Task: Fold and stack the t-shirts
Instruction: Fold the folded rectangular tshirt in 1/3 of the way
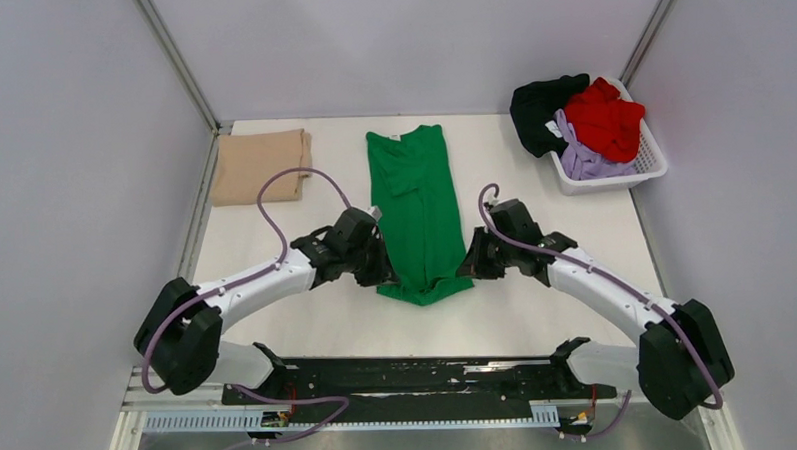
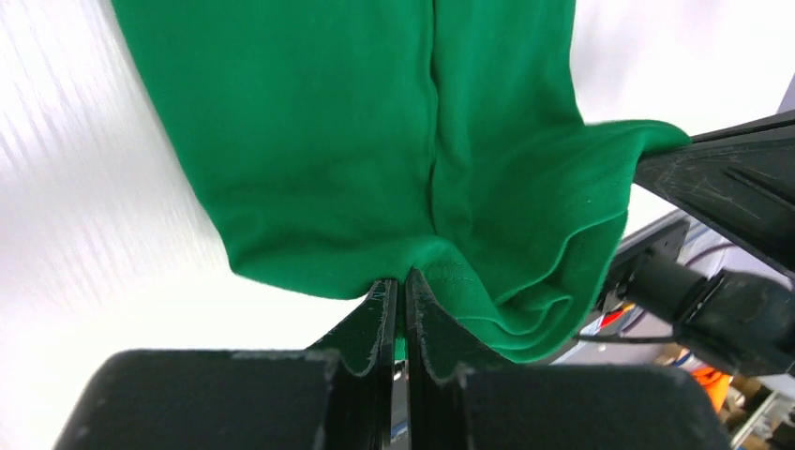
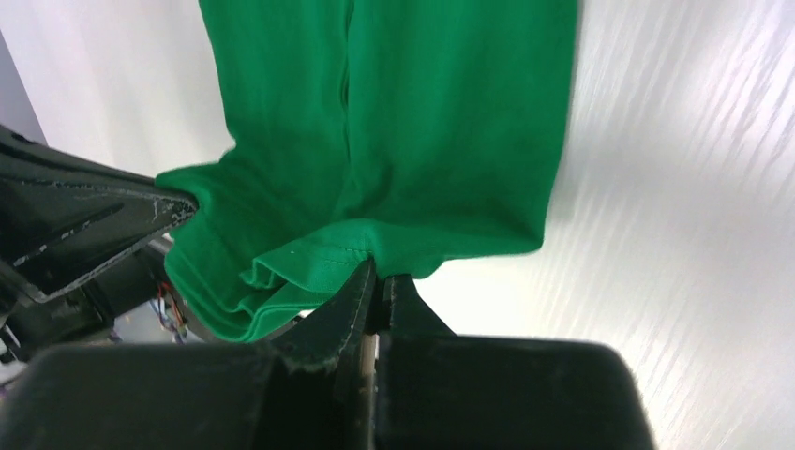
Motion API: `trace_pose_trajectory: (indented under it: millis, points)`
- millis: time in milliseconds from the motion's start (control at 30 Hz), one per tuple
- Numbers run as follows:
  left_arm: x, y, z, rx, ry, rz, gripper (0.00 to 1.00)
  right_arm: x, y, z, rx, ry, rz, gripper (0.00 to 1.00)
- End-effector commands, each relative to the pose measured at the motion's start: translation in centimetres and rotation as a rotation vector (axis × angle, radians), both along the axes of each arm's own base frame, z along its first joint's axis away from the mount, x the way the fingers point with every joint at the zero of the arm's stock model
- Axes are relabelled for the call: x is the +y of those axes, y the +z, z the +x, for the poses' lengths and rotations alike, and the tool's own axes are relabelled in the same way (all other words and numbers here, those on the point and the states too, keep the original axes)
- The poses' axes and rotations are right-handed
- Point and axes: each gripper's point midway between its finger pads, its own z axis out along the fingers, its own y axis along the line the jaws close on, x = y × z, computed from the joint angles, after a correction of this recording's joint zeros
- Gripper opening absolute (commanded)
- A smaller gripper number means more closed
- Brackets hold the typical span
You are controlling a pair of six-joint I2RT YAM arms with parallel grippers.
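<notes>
My left hand (image 2: 401, 291) is pinched fully closed on the near hem of the green shirt (image 1: 414, 209), and my right hand (image 3: 378, 279) is closed the same way on the hem's other corner; both wrist views show cloth bunched right at the fingertips with no gap between the fingers. From above I can't see either grip, because the wrists cover the fingertips and the shirt's near corners. The shirt lies lengthwise down the middle of the tabletop (image 1: 538, 310), folded narrow, with its collar at the far end. The hem between my hands sags in loose folds, and I can't tell how many layers each hand has. A tan shirt (image 1: 260, 166) sits folded at the far left. In the basket (image 1: 645, 166) at the far right, a black shirt (image 1: 540, 105), a red shirt (image 1: 606, 118) and a lavender shirt (image 1: 584, 160) are heaped together, the lavender one mostly buried.
</notes>
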Motion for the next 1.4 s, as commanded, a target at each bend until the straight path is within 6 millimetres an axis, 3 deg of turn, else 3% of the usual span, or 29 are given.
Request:
trace_pose_trajectory:
  millis: [0,433,700,967,1200,1267,1367]
  points:
    - [0.1,0.9,4.0,-0.034,0.022,-0.028,0.09,-0.1,2.6,5.4,-0.124,-0.065,-0.015,0.00]
    - [3.6,2.0,14.8,-0.064,0.135,-0.011,0.08,-0.5,4.2,15.8,-0.195,-0.115,-0.050,0.00]
    - [4.9,0.4,19.5,-0.069,0.156,-0.001,0.11,-0.7,3.3,20.8,-0.221,-0.134,-0.087,0.00]
    - [4.6,-0.6,22.8,-0.062,0.144,-0.027,0.12,-1.1,1.7,23.9,-0.207,-0.134,-0.080,0.00]
    - [4.7,-1.7,24.2,-0.039,0.151,-0.026,0.14,-1.3,0.7,25.6,-0.203,-0.148,-0.072,0.03]
    - [4.9,-2.2,24.6,-0.032,0.158,-0.022,0.16,-1.3,0.4,26.1,-0.198,-0.152,-0.069,0.05]
    - [4.9,-2.2,25.2,-0.027,0.165,-0.036,0.33,-1.3,0.0,26.9,-0.190,-0.158,-0.051,0.06]
